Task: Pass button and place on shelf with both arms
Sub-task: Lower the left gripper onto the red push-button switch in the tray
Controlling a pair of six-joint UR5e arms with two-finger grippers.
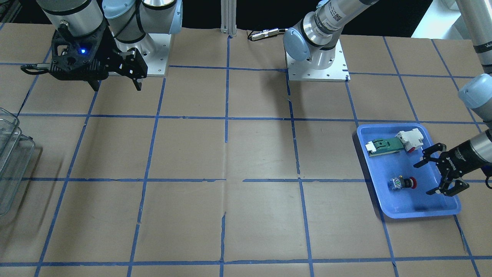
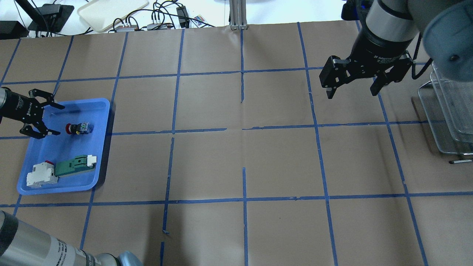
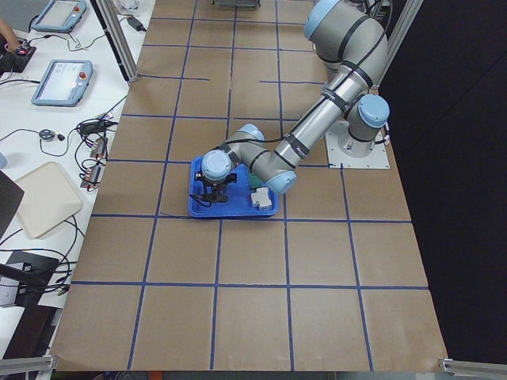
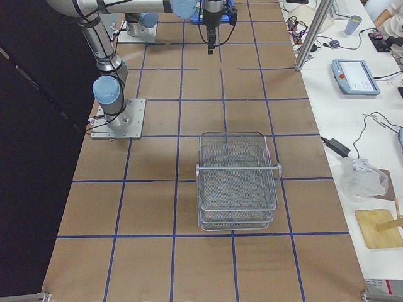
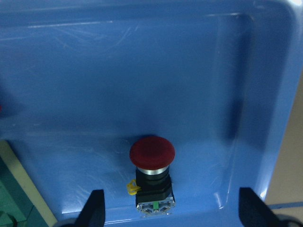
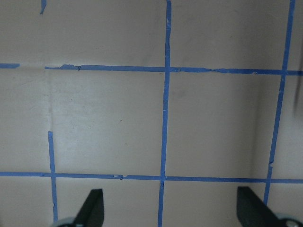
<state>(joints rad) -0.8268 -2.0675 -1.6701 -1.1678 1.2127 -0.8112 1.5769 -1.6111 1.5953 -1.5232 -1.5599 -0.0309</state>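
The button (image 1: 401,183) lies on its side in the blue tray (image 1: 419,213), red cap towards my left gripper (image 1: 423,178). That gripper is open and empty, just beside the cap and apart from it. The overhead view shows the button (image 2: 78,128) to the right of the left gripper (image 2: 59,120). In the left wrist view the button (image 5: 152,175) lies between the fingertips (image 5: 94,208). My right gripper (image 2: 351,94) is open and empty, raised above the table near the shelf (image 2: 449,107). The shelf (image 4: 238,179) is a see-through tiered rack.
A green-and-white board part (image 2: 74,166) and a white block (image 2: 40,175) lie at the tray's (image 2: 55,188) near end. The table is brown paper with a blue tape grid. The right wrist view shows only table below the right gripper (image 6: 170,210).
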